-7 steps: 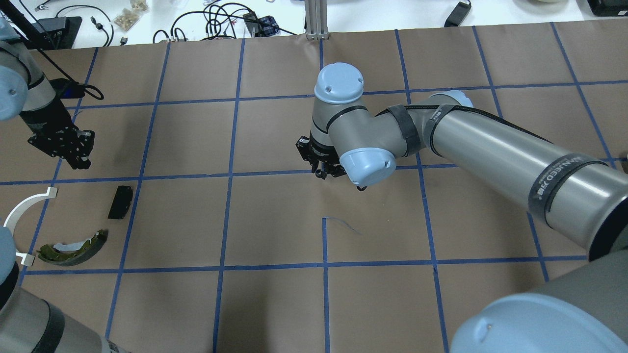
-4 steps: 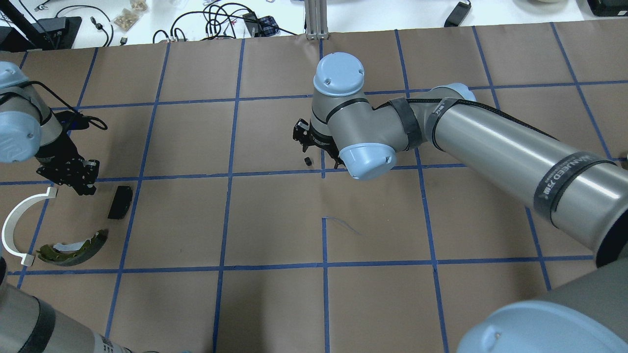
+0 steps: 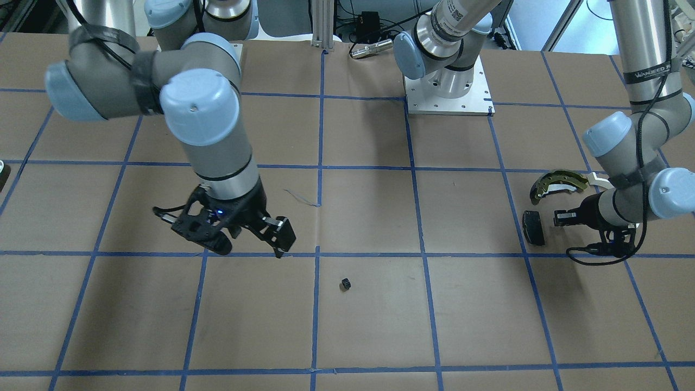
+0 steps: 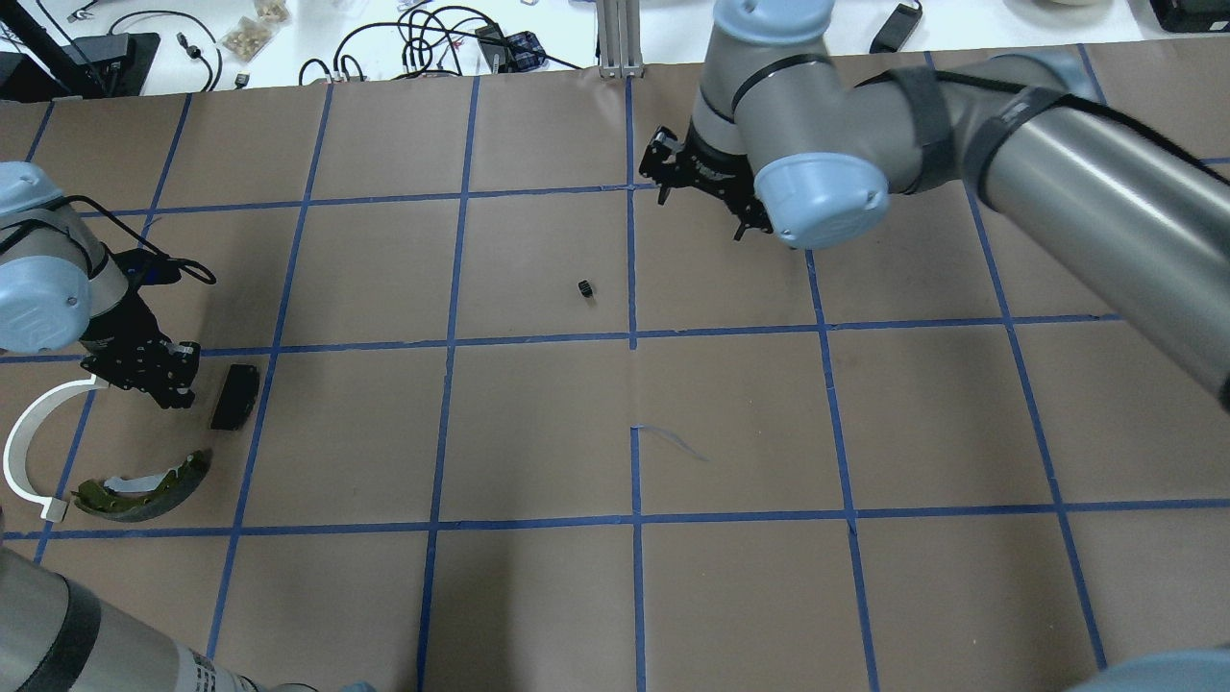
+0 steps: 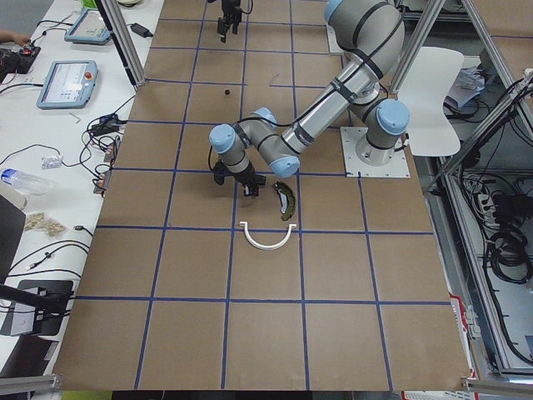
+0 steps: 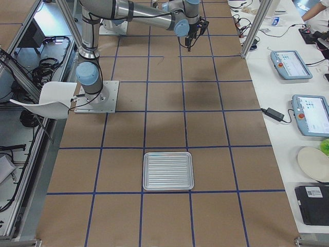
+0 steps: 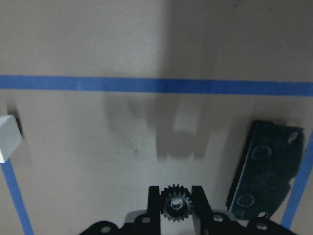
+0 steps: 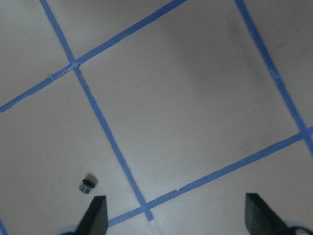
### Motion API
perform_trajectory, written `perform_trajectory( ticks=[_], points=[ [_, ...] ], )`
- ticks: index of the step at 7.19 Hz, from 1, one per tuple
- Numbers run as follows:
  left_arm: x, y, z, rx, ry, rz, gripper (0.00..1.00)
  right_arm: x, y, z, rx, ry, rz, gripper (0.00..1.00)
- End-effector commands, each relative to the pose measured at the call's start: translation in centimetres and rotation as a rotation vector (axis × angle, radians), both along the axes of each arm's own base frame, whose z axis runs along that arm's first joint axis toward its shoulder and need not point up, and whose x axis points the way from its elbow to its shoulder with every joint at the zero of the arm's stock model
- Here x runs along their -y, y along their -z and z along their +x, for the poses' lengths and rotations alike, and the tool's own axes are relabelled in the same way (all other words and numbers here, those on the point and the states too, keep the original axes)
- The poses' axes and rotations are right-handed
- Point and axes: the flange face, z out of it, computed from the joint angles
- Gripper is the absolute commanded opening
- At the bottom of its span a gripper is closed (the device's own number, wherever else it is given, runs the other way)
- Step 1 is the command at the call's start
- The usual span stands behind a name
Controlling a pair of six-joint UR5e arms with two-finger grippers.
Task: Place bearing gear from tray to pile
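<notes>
Brown paper (image 4: 538, 596) gridded in blue tape (image 4: 637, 520), edge to edge.

Down low at the pile (image 5: 285, 200), with the left gripper (image 4: 168, 389): pinches the bearing gear (image 7: 176, 204) between both pads, toothed face turned toward the wrist camera. Hangs over a bare patch of paper, just beside the black pad (image 4: 234, 395) and near one end of the white arc (image 4: 12, 457). Probably chosen for a landing among the parts without a knock against any. Needs little more than a lowering and a spread of the fingers to finish, by the look of it.

Out past the middle, with the right gripper (image 3: 251, 243): stands wide apart, grips nothing, hangs raised and off to one side of a small dark toothed piece (image 4: 583, 287) lying alone on the paper. Likely a second gear, set between tray and pile for a hand-over, though too small to be sure. Well apart from all of that: tray (image 6: 168, 171), near the robot's right end of the paper.

Count:
- two gear-like pieces, one held and one loose
- three parts in the pile: one pad, one arc, one brake shoe (image 4: 154, 490)
- one tray
- two grippers
</notes>
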Motion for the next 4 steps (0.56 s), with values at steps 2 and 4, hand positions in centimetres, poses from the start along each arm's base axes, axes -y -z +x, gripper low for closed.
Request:
perform_trajectory(
  ticks=[2,4],
  points=[
    [0.0,0.7,0.1,-0.002,-0.001,0.007,0.36,-3.9,-8.9,-7.9,-0.119,-0.113,0.005,1.00],
    [0.0,0.7,0.1,-0.004,0.002,0.006,0.67,-5.9,-12.1,-9.1,-0.135,-0.240,-0.016,1.00]
  ],
)
